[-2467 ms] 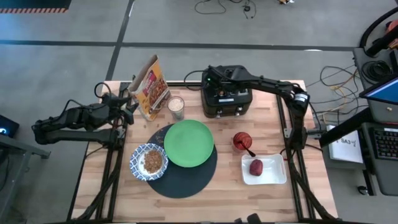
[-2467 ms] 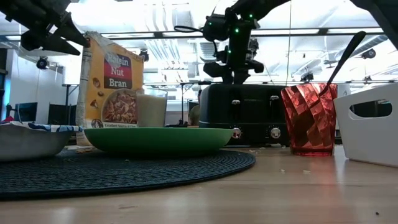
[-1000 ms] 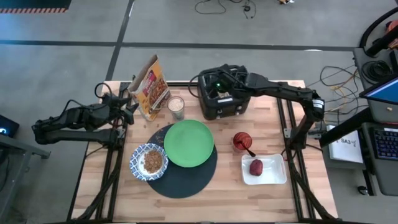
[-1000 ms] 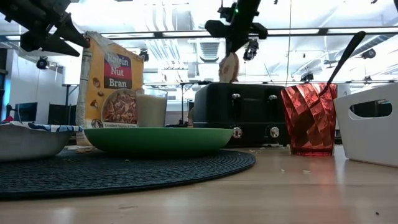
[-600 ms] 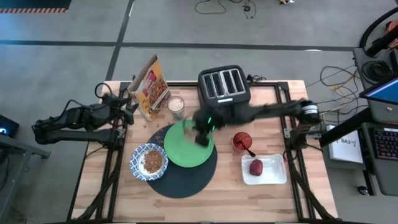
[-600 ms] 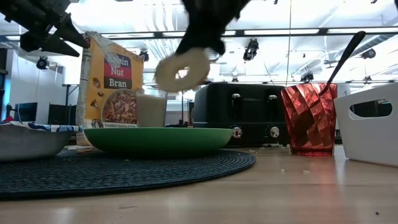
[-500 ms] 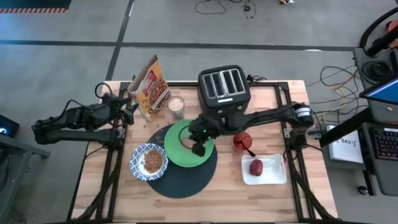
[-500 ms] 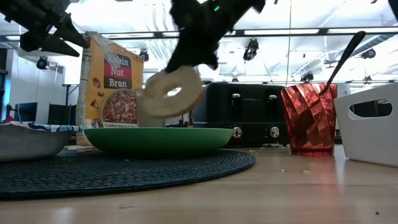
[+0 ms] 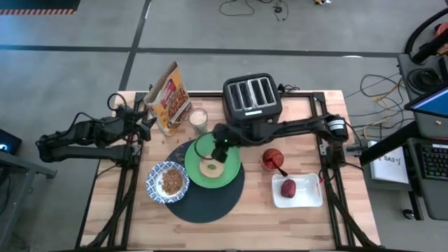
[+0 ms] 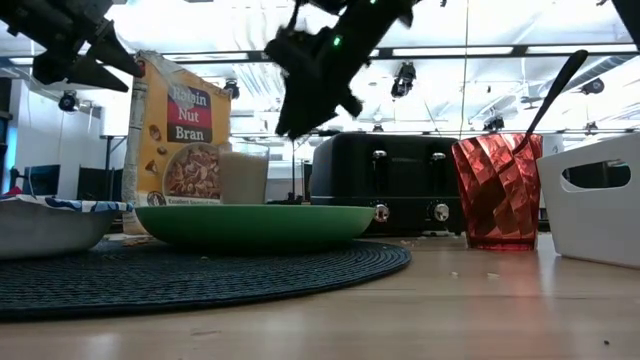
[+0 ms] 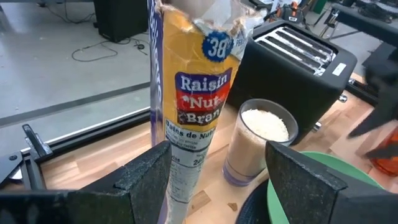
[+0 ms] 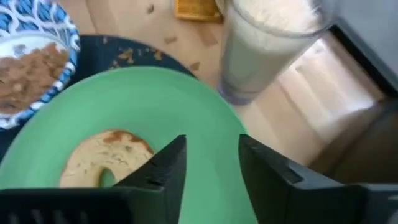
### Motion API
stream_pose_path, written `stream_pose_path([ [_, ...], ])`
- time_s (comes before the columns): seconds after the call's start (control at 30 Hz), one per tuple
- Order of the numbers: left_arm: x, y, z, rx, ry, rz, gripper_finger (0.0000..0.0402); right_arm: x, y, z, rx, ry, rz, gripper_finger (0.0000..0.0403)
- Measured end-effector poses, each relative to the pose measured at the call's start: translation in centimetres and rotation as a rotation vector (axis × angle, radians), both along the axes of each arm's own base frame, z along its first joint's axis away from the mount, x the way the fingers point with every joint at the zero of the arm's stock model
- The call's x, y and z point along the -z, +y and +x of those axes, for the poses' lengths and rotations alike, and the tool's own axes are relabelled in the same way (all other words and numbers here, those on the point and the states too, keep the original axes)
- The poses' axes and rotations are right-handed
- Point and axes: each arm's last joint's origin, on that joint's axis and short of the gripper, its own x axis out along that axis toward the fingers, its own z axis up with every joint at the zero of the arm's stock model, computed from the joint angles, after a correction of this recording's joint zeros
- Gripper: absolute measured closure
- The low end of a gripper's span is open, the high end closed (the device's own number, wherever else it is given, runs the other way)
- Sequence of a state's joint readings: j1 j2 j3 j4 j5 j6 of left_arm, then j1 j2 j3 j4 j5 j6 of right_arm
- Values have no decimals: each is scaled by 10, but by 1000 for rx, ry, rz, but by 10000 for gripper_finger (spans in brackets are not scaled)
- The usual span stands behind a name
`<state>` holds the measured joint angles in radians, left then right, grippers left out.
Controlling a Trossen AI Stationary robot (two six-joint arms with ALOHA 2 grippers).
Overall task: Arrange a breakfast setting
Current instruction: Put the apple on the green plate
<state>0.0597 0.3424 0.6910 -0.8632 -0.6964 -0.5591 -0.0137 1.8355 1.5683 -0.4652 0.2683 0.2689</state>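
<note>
Bagel (image 9: 211, 168) sits flat on your green plate (image 9: 228, 173), nobody holding it. Right gripper (image 9: 221, 148) hovers above the plate, fingers spread and empty. Left gripper (image 9: 143, 120) is parked well off the plate's left, spread open beside the cereal bag (image 9: 172, 99).

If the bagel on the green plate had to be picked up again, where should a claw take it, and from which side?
Judging from the high view, the bagel lies flat on the green plate, hole facing up, so coming straight down looks best. One finger in the hole and one outside, pinching the ring, should hold. A sideways approach looks poor: the low view shows the plate's rim hiding it. The right claw hangs open just above.
</note>
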Motion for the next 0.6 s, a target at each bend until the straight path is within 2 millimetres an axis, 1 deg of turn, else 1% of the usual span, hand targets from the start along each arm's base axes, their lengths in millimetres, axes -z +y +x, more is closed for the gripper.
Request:
stream_pose_path([
  [0.1,0,0,0,2,7,-2,159,-21,5,-15,-13,6,7,248],
  [0.23,1,0,0,5,16,-4,159,-47,18,-45,33,51,83,239],
  [0.37,1,0,0,5,19,-5,159,-60,30,-78,139,156,211,239],
  [0.47,1,0,0,5,18,-4,159,-68,38,-99,202,215,254,238],
  [0.53,1,0,0,5,18,-4,159,-73,46,-110,183,249,272,238],
  [0.6,1,0,0,5,19,-4,159,-78,57,-121,135,289,327,238],
])
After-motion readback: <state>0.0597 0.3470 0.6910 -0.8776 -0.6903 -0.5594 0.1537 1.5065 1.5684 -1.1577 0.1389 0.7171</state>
